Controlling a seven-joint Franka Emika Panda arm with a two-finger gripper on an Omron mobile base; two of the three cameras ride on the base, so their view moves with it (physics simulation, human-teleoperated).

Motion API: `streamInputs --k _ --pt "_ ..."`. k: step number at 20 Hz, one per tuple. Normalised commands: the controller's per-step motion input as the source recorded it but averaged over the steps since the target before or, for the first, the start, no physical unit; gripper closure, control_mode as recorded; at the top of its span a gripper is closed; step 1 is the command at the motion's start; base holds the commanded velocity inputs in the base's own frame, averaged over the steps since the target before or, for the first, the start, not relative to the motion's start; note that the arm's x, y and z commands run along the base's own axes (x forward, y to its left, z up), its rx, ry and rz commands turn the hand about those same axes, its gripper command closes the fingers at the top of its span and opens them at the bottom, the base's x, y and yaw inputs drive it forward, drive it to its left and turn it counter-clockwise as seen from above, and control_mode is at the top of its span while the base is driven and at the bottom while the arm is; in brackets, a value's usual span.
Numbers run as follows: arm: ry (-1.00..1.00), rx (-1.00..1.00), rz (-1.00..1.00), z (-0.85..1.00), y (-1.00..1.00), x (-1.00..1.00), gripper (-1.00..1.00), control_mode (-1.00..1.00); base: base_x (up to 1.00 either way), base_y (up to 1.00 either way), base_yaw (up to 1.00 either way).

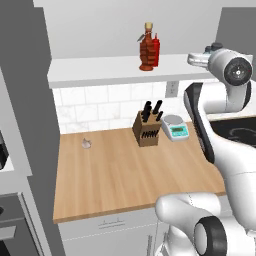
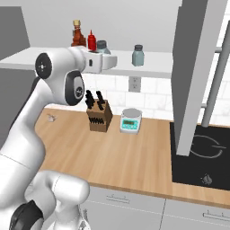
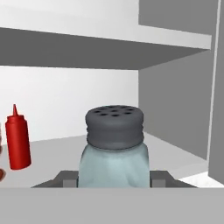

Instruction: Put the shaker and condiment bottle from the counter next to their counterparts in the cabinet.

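Our gripper (image 3: pixel 113 180) pinches the shaker (image 3: pixel 113 148) upright; its greenish counterpart (image 2: pixel 138 55) stands on the cabinet (image 2: pixel 157 63), right of the gripper.

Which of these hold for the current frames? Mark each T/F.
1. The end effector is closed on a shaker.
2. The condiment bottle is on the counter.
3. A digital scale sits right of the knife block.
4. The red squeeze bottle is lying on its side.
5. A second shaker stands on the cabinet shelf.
1. True. The end effector grips the shaker between its fingers.
2. False. The condiment bottle stands on the cabinet shelf, not on the counter.
3. True. The digital scale sits just right of the knife block.
4. False. The red squeeze bottle stands upright.
5. True. The second shaker stands on the shelf, right of the arm.
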Motion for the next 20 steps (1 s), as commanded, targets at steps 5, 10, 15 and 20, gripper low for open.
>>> streamInputs --k 5,10,15,20 --pt "0.00 -0.07 0.00 -0.14 -0.04 0.15 1.00 -1.00 0.00 0.00 0.00" --pt "0.00 -0.05 0.00 -0.06 0.00 0.20 1.00 -1.00 0.00 0.00 0.00" --pt "0.00 0.00 0.00 -0.07 -0.01 0.28 1.00 -1.00 0.00 0.00 0.00" --pt "0.01 -0.01 0.00 -0.18 0.00 0.25 1.00 -1.00 0.00 0.00 0.00"
